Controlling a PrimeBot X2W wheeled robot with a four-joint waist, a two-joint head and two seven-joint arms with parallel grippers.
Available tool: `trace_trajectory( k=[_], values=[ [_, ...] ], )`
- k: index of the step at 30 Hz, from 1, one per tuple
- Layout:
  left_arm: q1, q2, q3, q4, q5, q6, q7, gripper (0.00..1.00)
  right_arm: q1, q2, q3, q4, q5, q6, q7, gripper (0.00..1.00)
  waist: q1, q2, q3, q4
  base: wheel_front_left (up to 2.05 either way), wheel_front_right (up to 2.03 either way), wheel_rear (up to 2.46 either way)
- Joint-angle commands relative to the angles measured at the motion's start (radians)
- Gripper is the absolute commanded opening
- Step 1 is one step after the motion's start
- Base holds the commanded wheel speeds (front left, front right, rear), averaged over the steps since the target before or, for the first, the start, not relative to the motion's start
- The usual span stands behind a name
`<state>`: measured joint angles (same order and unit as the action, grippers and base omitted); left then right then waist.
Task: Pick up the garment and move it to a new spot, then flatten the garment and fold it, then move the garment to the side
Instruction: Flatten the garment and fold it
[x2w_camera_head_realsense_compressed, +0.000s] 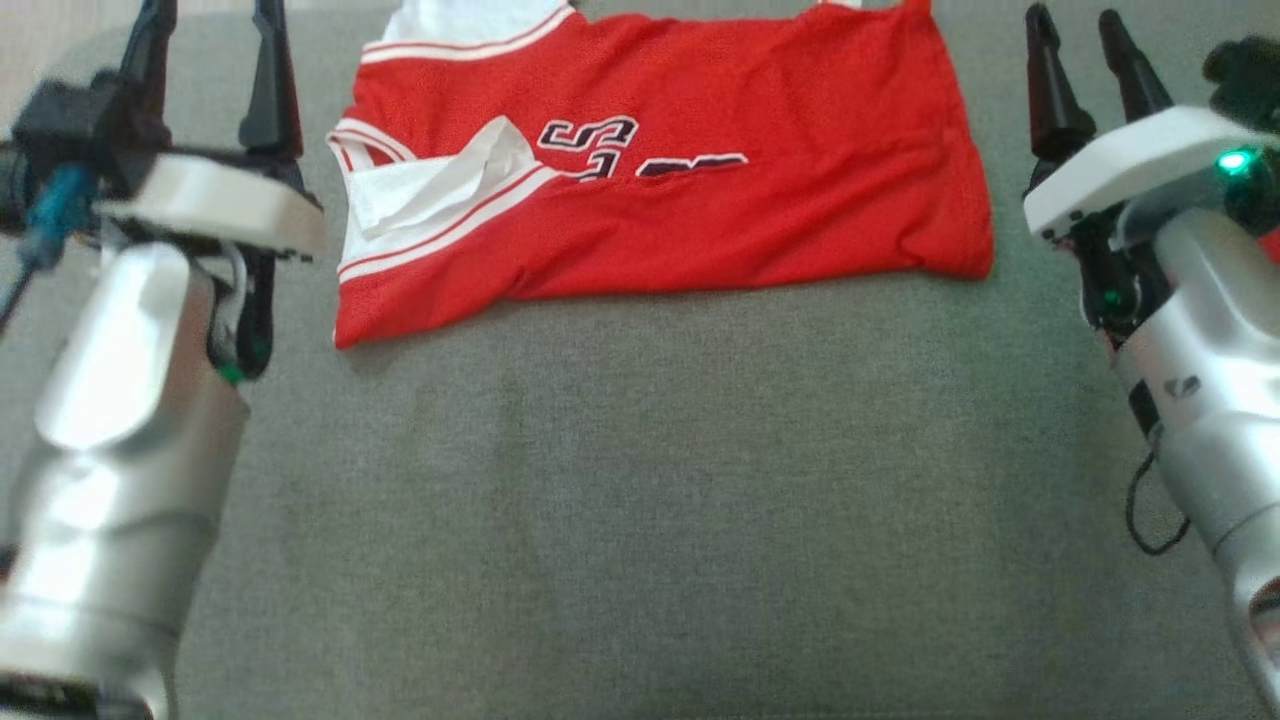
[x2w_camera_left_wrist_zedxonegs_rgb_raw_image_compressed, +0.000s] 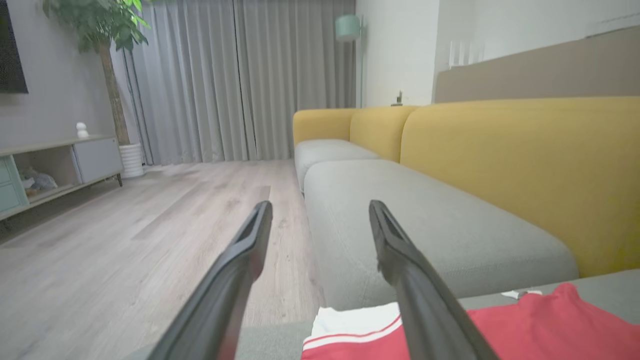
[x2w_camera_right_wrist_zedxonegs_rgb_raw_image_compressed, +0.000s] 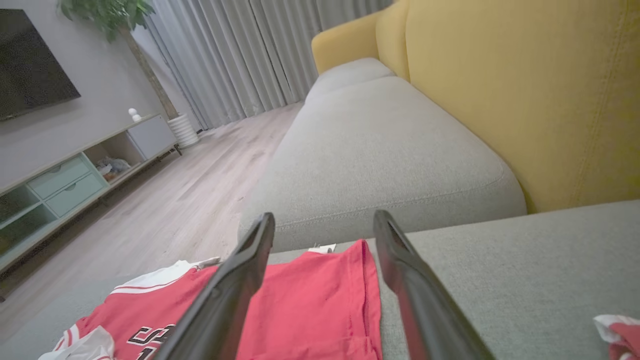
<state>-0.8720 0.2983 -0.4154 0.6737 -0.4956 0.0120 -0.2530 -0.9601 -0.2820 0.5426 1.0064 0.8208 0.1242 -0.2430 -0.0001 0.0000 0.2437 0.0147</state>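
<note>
Head view, both arms up. Left gripper (x2w_camera_head_realsense_compressed: 212, 40): fingers spread wide, nothing between them, standing off the jersey's left end and not touching it. Right gripper (x2w_camera_head_realsense_compressed: 1076, 35): same, jaws wide and empty, just off the right end. Each wrist view confirms it, with open air between the dark fingers (x2w_camera_left_wrist_zedxonegs_rgb_raw_image_compressed: 250, 250) and cloth lying below them, not in them.

Garment (x2w_camera_head_realsense_compressed: 700, 200): red sleeveless jersey, white trim, dark lettering. It lies on the grey seat cushion (x2w_camera_head_realsense_compressed: 640, 500) at the far side of the picture, long axis running left to right, between the two grippers. The lettering is cut off along a crease, so I judge it doubled over once along its length. Near edge fairly straight. Left end untidy: a white inner panel (x2w_camera_head_realsense_compressed: 420, 190) is turned out at the armhole and the lower corner sags toward the robot.

Reading of the stance: one arm flanking each end suits a two-handed take, either for another fold or for carrying the piece aside. Which comes next I cannot tell.

Further out: yellow backrest (x2w_camera_right_wrist_zedxonegs_rgb_raw_image_compressed: 525, 100) behind the seat, a small red-and-white scrap of cloth (x2w_camera_right_wrist_zedxonegs_rgb_raw_image_compressed: 617, 330) right of the right gripper, wood floor (x2w_camera_left_wrist_zedxonegs_rgb_raw_image_compressed: 125, 240), grey curtains (x2w_camera_left_wrist_zedxonegs_rgb_raw_image_compressed: 225, 75), potted plant (x2w_camera_left_wrist_zedxonegs_rgb_raw_image_compressed: 105, 25), low media cabinet (x2w_camera_right_wrist_zedxonegs_rgb_raw_image_compressed: 65, 180).
</note>
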Motion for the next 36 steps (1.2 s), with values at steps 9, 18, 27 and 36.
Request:
trace_trajectory(
  k=[9, 18, 27, 36],
  values=[
    [0.369, -0.042, 0.192, -0.413, 0.144, 0.095, -0.009, 1.0, 0.33, 0.102, -0.359, -0.39, -0.388, 0.007, -0.018, 1.0, 0.0001, 0.0, -0.073, -0.012, 0.0, 0.0, 0.0],
    [0.638, -0.14, 0.277, -0.51, 0.243, 0.113, -0.009, 1.0, 0.674, 0.23, -0.536, -0.649, -0.603, 0.007, -0.019, 1.0, 0.0001, 0.0, -0.09, -0.014, 0.0, 0.0, 0.0],
    [0.653, -0.184, 0.335, -0.486, 0.305, 0.069, -0.009, 1.0, 0.707, 0.231, -0.483, -0.714, -0.557, 0.007, -0.019, 1.0, 0.0001, 0.0, -0.039, -0.03, 0.0, 0.0, 0.0],
    [0.469, -0.157, 0.329, -0.167, 0.318, 0.04, 0.049, 1.0, 0.679, 0.232, -0.472, -0.742, -0.555, 0.007, -0.019, 1.0, 0.0001, 0.0, 0.054, -0.04, 0.0, 0.0, 0.0]
  ],
)
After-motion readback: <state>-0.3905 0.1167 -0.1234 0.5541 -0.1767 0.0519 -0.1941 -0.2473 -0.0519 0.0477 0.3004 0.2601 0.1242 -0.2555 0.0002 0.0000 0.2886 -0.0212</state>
